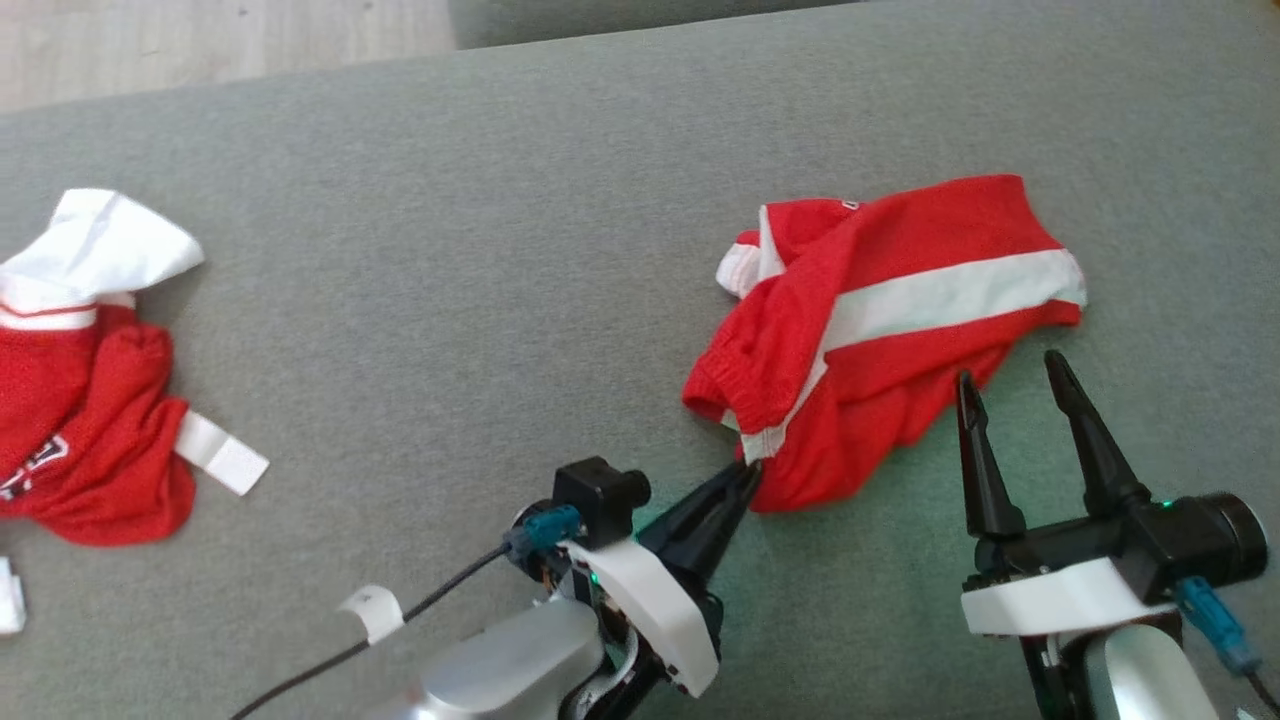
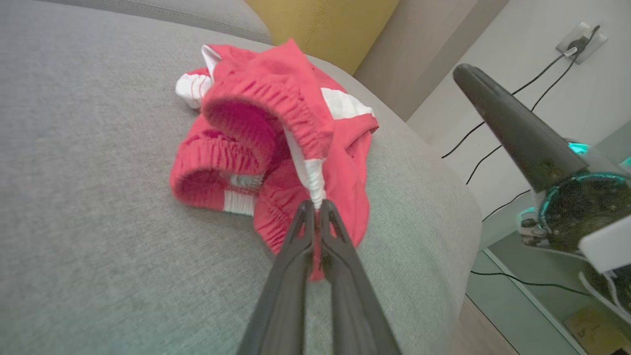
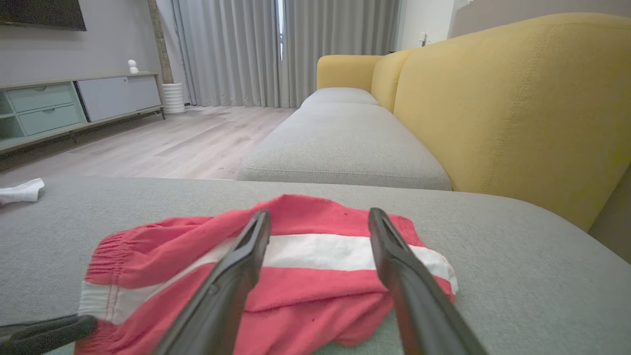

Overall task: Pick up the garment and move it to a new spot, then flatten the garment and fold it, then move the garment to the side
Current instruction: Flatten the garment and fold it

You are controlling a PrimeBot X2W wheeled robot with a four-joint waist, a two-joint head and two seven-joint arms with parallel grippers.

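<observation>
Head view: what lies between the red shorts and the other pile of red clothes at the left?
Nothing. In the head view the grey cushion between the shorts and the pile is bare.

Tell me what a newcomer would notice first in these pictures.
The crumpled red fabric garment with a broad white stripe stands out on the grey fabric cushion, right of centre in the head view. The left claw is pinched shut on its white-trimmed near edge, while the right claw stands open close by. Another crumpled red-and-white garment lies at the far left.
</observation>
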